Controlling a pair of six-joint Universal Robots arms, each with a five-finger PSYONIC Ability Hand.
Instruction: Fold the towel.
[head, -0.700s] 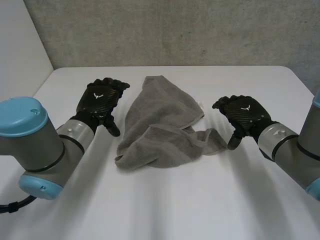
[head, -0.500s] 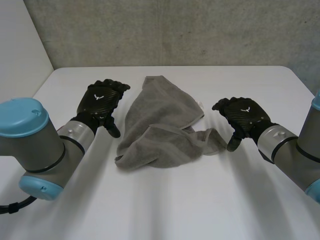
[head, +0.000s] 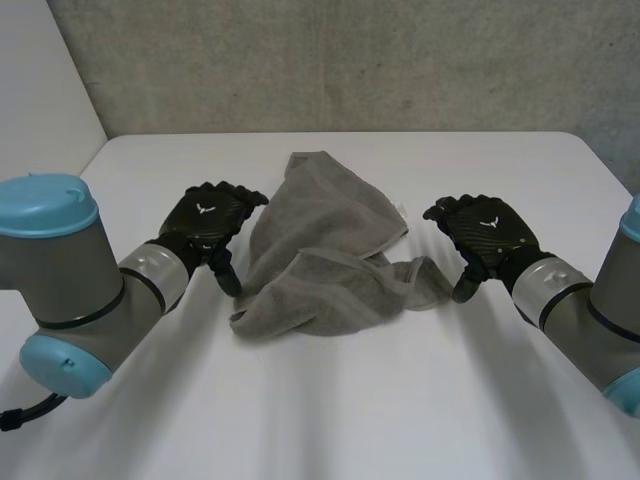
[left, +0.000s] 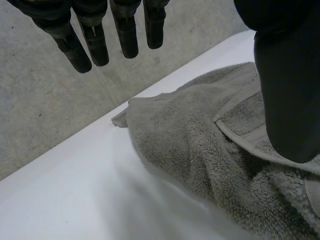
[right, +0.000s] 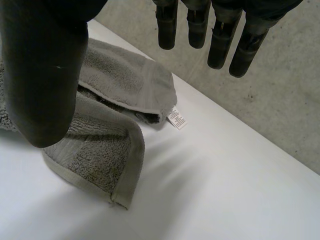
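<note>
Since the earlier frames the left hand (head: 208, 218) has slid a little nearer the towel (head: 320, 250) and closer to the camera, while the right hand (head: 482, 228) has barely shifted and the cloth has kept its shape. Grey terry, the towel lies crumpled in the middle of the white table (head: 350, 400), between the two hands: a tapering part runs toward the far edge, a bunched fold sits nearer, and one hemmed corner pokes out toward the right hand. A small white label (right: 176, 118) shows at its edge. Both hands are just beside it, fingers (left: 95, 40) extended and apart from the thumb, gripping nothing
</note>
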